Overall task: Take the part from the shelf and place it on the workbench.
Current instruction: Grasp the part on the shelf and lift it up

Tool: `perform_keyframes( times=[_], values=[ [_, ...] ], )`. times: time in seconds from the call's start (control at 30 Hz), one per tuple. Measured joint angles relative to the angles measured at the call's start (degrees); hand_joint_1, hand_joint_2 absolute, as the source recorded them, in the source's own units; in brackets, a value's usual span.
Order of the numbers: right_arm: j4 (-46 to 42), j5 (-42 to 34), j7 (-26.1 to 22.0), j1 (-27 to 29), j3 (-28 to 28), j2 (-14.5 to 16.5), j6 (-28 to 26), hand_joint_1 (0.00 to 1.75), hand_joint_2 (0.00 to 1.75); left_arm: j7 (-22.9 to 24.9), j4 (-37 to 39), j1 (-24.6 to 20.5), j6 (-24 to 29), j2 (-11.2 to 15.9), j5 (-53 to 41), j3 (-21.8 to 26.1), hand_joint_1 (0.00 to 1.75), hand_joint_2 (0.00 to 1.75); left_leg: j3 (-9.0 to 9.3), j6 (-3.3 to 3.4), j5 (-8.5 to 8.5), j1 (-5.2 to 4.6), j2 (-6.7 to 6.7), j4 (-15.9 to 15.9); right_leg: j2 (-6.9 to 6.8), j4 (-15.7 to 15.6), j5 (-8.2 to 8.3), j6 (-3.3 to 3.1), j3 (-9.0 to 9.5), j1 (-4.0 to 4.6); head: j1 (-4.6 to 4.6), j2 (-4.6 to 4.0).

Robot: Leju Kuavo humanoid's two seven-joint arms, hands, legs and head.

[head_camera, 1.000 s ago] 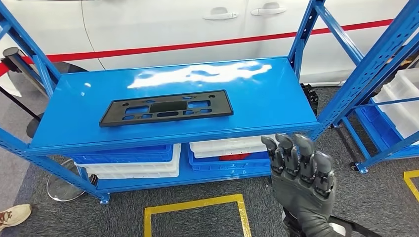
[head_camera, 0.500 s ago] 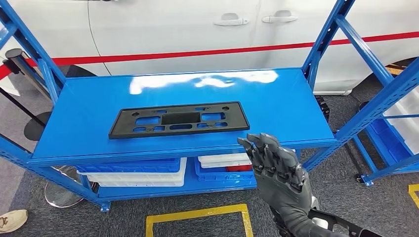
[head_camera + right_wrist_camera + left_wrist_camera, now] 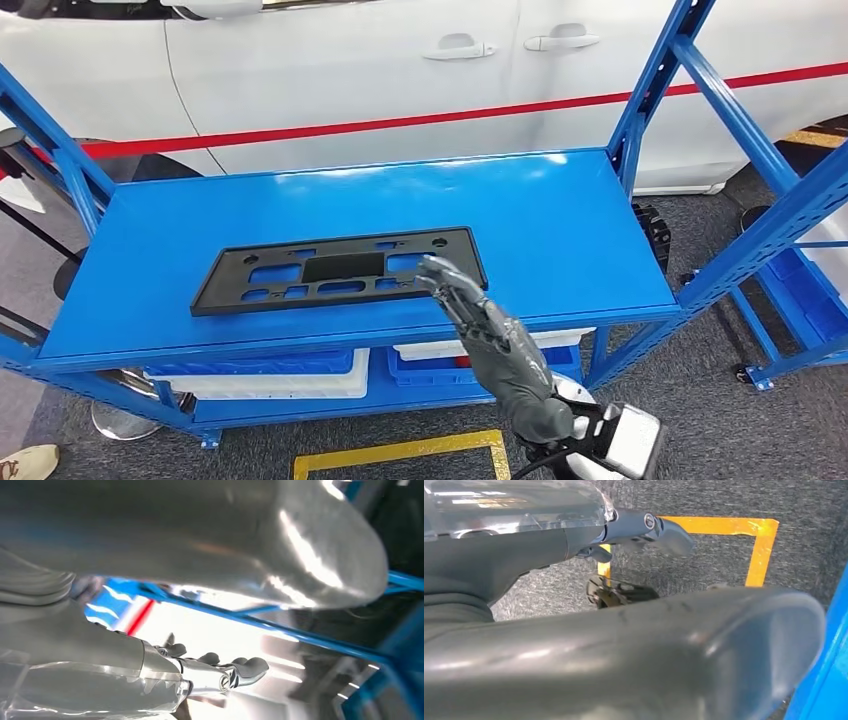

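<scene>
Head view, left to right. Flat black plastic part [image 3: 338,271], a long rectangular plate pierced with cut-outs and small round holes, lies near the centre on the glossy blue metal shelf [image 3: 560,220]. Right hand [image 3: 482,320], dark and segmented, reaches in from 6 o'clock, fingers extended and apart, holding nothing, fingertips over the part's right end. White bins [image 3: 290,362] sit below. Left hand [image 3: 574,645]: open and empty. No legible writing.

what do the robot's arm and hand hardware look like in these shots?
The right hand wears a dark grey glove-like skin with segmented fingers; behind it sit a black wrist section and a silver, boxy forearm housing. The left hand shows a thick, glossy grey thumb, a clear plastic cover and metallic grey fingers.
</scene>
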Motion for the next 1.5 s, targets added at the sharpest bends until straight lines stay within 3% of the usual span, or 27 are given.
perform_keyframes(
  times=[0.03, 0.1, 0.13, 0.2, 0.27, 0.33, 0.37, 0.43, 0.47, 0.5, 0.53, 0.57, 0.6, 0.67, 0.7, 0.83, 0.9, 0.97, 1.0, 1.03, 1.07, 1.17, 1.23, 1.33, 1.4, 1.47, 1.5],
  values=[
    [1.2, 0.4, 0.2, -0.1, 0.6, -0.1, 0.1, 0.0, 0.0, 0.0, 0.0, 0.1, 0.1, 0.0, 0.1, 0.0, 0.0, 0.0, -0.36, -0.07, 1.34, 0.0, 0.0, -0.9, 0.07, 0.0, -0.26, 0.02, 0.28, 0.01, 0.0, 0.0],
    [3.6, 1.1, 0.3, -0.7, 1.8, -0.2, 0.5, 0.0, 0.0, -0.1, 0.0, 0.2, 0.2, 0.0, 0.3, 0.0, 0.0, 0.0, 1.32, 0.07, 6.75, -0.01, 0.03, -7.7, 0.17, 0.1, -0.89, 0.22, 1.07, 0.02, 0.01, 0.0],
    [4.8, 1.6, 0.4, -1.1, 2.5, -0.2, 0.7, 0.0, 0.0, -0.1, 0.0, 0.3, 0.2, 0.0, 0.4, 0.0, 0.0, 0.0, 2.3, 0.23, 8.45, -0.08, 0.07, -11.2, 0.18, 0.3, -1.16, 0.39, 1.35, 0.08, 0.03, 0.0],
    [6.9, 2.9, 0.8, -1.9, 3.7, -0.2, 0.6, 0.0, 0.87, -0.2, 0.0, 0.3, 0.3, 0.0, 0.4, 0.0, 0.0, 0.0, 3.24, 0.82, 9.78, -0.3, 0.15, -14.7, 0.19, 0.5, -1.55, 0.86, 1.33, 0.25, 0.02, 0.0],
    [8.4, 4.7, 1.5, -2.8, 5.1, -0.1, 0.0, 0.0, 1.75, -0.3, 0.0, 0.3, 0.3, 0.0, 0.3, 0.0, 0.0, 0.0, 3.38, 1.57, 9.93, -0.34, 0.17, -15.0, 0.15, 0.5, -1.77, 1.4, 1.3, 0.43, -0.01, 0.0],
    [9.6, 6.6, 2.3, -3.7, 6.5, 0.1, -1.0, 0.0, 1.75, -0.3, 0.0, 0.4, 0.3, -0.1, 0.3, 0.0, 0.0, 0.0, 3.68, 2.15, 10.33, -0.03, 0.16, -15.4, 0.1, 1.7, -2.81, 1.96, 1.03, 0.42, 0.03, 0.0],
    [10.3, 7.7, 2.9, -4.2, 7.1, 0.2, -1.7, 0.0, 1.75, -0.3, 0.0, 0.4, 0.3, -0.1, 0.3, 0.0, 0.0, 0.0, 3.83, 2.38, 10.41, 0.14, 0.18, -15.6, 0.1, 3.7, -4.11, 2.22, 0.13, 0.36, 0.06, 0.0],
    [12.1, 11.1, 4.1, -5.3, 8.8, 0.5, -4.1, 0.0, 1.75, -0.4, 0.0, 0.4, 0.3, -0.1, 0.2, 0.0, 0.0, 0.0, 3.97, 2.63, 10.35, 0.18, 0.2, -15.7, 0.07, 11.0, -7.66, 2.64, -3.46, 0.08, 0.11, 0.0],
    [13.2, 13.2, 4.6, -5.8, 9.7, 0.8, -5.7, 0.0, 1.75, -0.5, 0.0, 0.4, 0.3, -0.1, 0.2, 0.0, 0.0, 0.0, 4.01, 2.69, 10.28, 0.17, 0.19, -15.7, 0.07, 14.6, -8.91, 2.76, -5.42, -0.04, 0.1, 0.0],
    [14.4, 15.3, 5.0, -6.3, 10.6, 1.0, -7.4, 0.0, 1.75, -0.6, 0.0, 0.4, 0.3, -0.1, 0.1, 0.0, 0.0, 0.0, 4.08, 2.71, 10.2, 0.16, 0.16, -15.7, 0.06, 16.7, -9.12, 2.82, -6.69, -0.12, 0.1, 0.0],
    [15.6, 17.5, 5.2, -6.9, 11.5, 1.4, -9.3, 0.0, 1.75, -0.7, 0.0, 0.4, 0.3, -0.1, 0.1, 0.1, 0.0, 0.0, 4.2, 2.67, 10.1, 0.15, 0.11, -15.7, 0.06, 16.7, -8.18, 2.79, -6.92, -0.17, 0.11, 0.0],
    [16.9, 20.0, 5.5, -7.6, 12.3, 1.8, -11.6, 0.0, 1.75, -0.8, 0.0, 0.5, 0.4, -0.1, 0.1, 0.1, 0.0, 0.0, 4.41, 2.57, 9.97, 0.15, 0.05, -15.7, 0.05, 14.3, -6.25, 2.66, -5.98, -0.19, 0.1, 0.0],
    [18.2, 22.8, 5.8, -8.5, 13.1, 2.4, -14.4, 0.0, 1.75, -1.0, 0.0, 0.5, 0.4, -0.2, 0.0, 0.1, 0.0, 0.0, 4.65, 2.42, 9.82, 0.16, 0.0, -15.7, 0.05, 10.3, -3.84, 2.43, -4.17, -0.18, 0.11, 0.0],
    [20.9, 28.6, 7.0, -10.5, 14.7, 3.6, -20.5, 0.0, 1.75, -1.3, 0.0, 0.5, 0.6, -0.4, 0.0, 0.1, 0.0, 0.0, 4.92, 1.96, 9.5, -0.01, -0.05, -15.6, 0.09, 3.1, -1.05, 1.96, -0.85, 0.07, 0.08, 0.0],
    [22.2, 31.1, 7.8, -11.4, 15.5, 4.3, -23.4, 0.0, 1.75, -1.5, 0.1, 0.5, 0.7, -0.4, 0.0, 0.1, 0.0, 0.0, 4.93, 1.66, 9.39, -0.07, -0.05, -15.6, 0.15, 1.4, -0.72, 1.78, -0.08, 0.2, 0.06, 0.0],
    [26.6, 39.2, 10.8, -13.8, 17.9, 7.0, -31.8, 0.0, 1.75, -1.6, 0.1, 0.5, 1.0, -0.5, -0.3, 0.1, 0.0, 0.0, 4.8, 0.32, 8.57, 0.04, -0.01, -15.1, 0.25, 0.3, -0.81, 0.79, 0.29, 0.2, 0.05, 0.0],
    [29.6, 43.6, 12.9, -15.7, 19.3, 8.7, -35.3, 0.0, 1.75, -1.6, 0.1, 0.5, 1.1, -0.5, -0.5, 0.1, 0.0, 0.0, 2.82, -0.13, 5.85, 0.14, 0.01, -10.5, 0.2, 0.0, -0.68, 0.2, 0.51, 0.05, -0.01, 0.0],
    [34.0, 50.1, 16.4, -17.8, 21.1, 11.0, -39.6, 0.0, 1.75, -1.4, 0.1, 0.4, 1.2, -0.5, -0.8, 0.0, 0.0, 0.0, -0.87, -0.39, 2.61, 0.16, 0.03, -3.0, 0.22, 0.0, -0.76, -0.15, 0.52, 0.26, -0.06, -0.01],
    [36.4, 53.5, 18.1, -18.6, 22.0, 12.2, -41.8, 0.0, 1.75, -1.3, 0.1, 0.4, 1.2, -0.6, -0.9, 0.0, 0.0, 0.0, -2.28, -0.47, 2.0, 0.17, 0.03, -0.3, 0.23, 0.1, -0.83, -0.25, 0.54, 0.38, -0.05, -0.01],
    [38.6, 56.4, 19.7, -19.3, 22.8, 13.3, -43.8, 0.0, 1.75, -1.2, 0.1, 0.4, 1.3, -0.6, -1.0, 0.0, 0.0, 0.0, -2.81, -0.47, 2.5, 0.17, 0.04, 0.3, 0.24, 0.2, -0.91, -0.33, 0.56, 0.49, -0.05, -0.01],
    [41.0, 58.7, 20.9, -20.0, 23.5, 14.3, -45.4, 0.0, 1.75, -1.2, 0.1, 0.4, 1.4, -0.6, -1.1, 0.0, 0.0, 0.0, -2.27, -0.39, 4.07, 0.16, 0.04, -1.3, 0.26, 0.3, -1.01, -0.38, 0.61, 0.58, -0.05, 0.0],
    [47.8, 62.9, 23.3, -22.2, 25.3, 17.4, -49.3, 0.0, 1.75, -1.3, 0.1, 0.3, 1.6, -0.6, -1.6, 0.0, 0.0, 0.0, 2.41, 0.35, 9.36, -0.06, 0.03, -11.9, 0.35, 0.7, -1.45, -0.16, 0.74, 0.8, -0.04, 0.0],
    [51.8, 64.2, 24.4, -23.1, 26.3, 18.8, -51.1, 0.0, 1.75, -1.4, 0.1, 0.2, 1.7, -0.6, -2.0, 0.0, 0.0, 0.0, 3.7, 0.86, 9.84, -0.38, 0.0, -14.9, 0.29, 0.9, -1.55, 0.24, 0.59, 0.9, -0.01, 0.0],
    [56.1, 65.7, 27.1, -24.0, 28.6, 20.0, -51.9, 0.0, 1.75, -1.4, 0.1, 0.4, 2.0, -0.7, -2.2, 0.0, 0.0, 0.0, 3.89, 1.57, 10.11, -0.21, 0.06, -15.5, 0.24, 1.3, -1.97, 0.99, 0.4, 0.9, 0.04, 0.0],
    [58.2, 66.2, 29.5, -25.0, 30.5, 20.4, -51.8, 0.0, 1.75, -1.4, 0.2, 0.4, 2.1, -0.9, -2.4, 0.0, 0.0, 0.0, 4.1, 2.1, 10.35, 0.11, 0.18, -15.9, 0.22, 5.0, -4.29, 1.67, -1.25, 0.74, 0.15, 0.0],
    [60.1, 65.9, 31.6, -25.8, 32.2, 20.6, -51.4, 0.0, 1.75, -1.2, 0.2, 0.3, 2.2, -0.9, -2.6, 0.0, 0.0, 0.0, 4.11, 2.32, 10.35, 0.09, 0.19, -15.9, 0.2, 12.4, -7.66, 2.13, -4.87, 0.38, 0.22, 0.0],
    [61.0, 65.7, 32.4, -26.1, 33.0, 20.6, -51.2, 0.0, 1.75, -1.1, 0.2, 0.3, 2.3, -0.9, -2.6, 0.0, 0.0, 0.0, 4.12, 2.33, 10.34, 0.08, 0.19, -15.9, 0.2, 15.5, -8.57, 2.24, -6.48, 0.21, 0.22, 0.0]
  ],
)
